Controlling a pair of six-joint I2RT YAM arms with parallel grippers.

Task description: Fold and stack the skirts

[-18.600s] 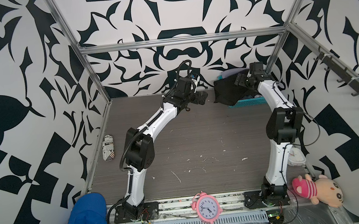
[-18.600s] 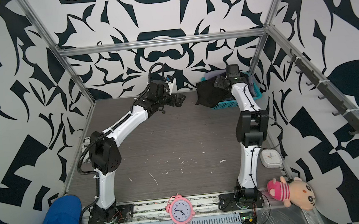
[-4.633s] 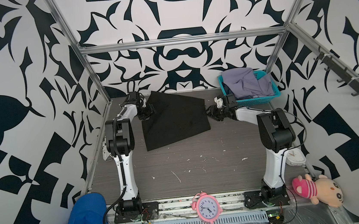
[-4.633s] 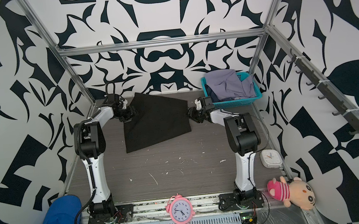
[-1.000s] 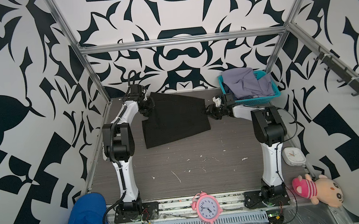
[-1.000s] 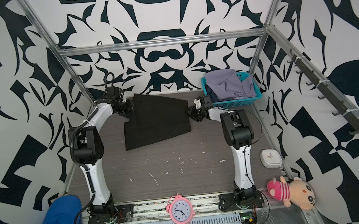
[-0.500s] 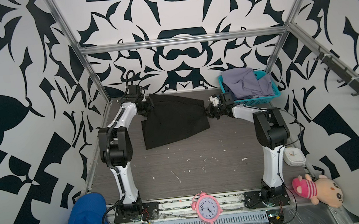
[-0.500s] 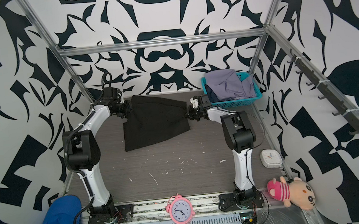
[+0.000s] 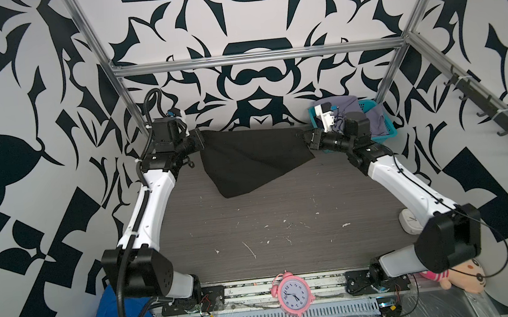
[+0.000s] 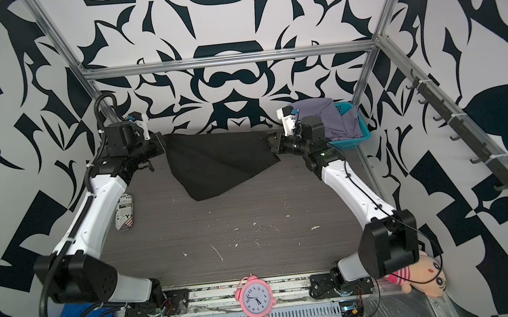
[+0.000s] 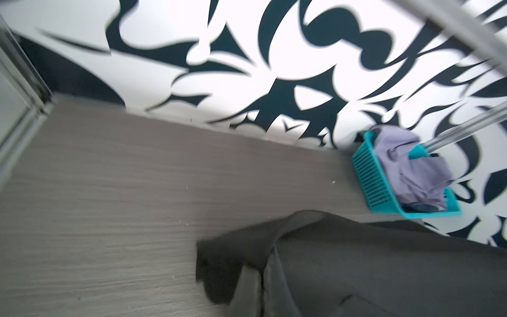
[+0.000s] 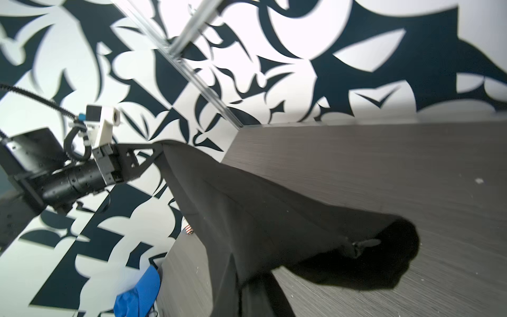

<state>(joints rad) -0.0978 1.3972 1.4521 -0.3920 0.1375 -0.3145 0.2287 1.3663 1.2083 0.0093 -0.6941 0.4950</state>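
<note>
The black skirt (image 9: 252,157) hangs at the table's (image 9: 284,220) 12 o'clock end, its taut upper edge running 9 to 3. The left gripper (image 9: 201,139) is clamped on the 9 o'clock corner, the right gripper (image 9: 307,139) on the 3 o'clock one — neither nearer. The slack hem sags toward 7 o'clock onto the table, so a fold probably lays down that way.
</note>
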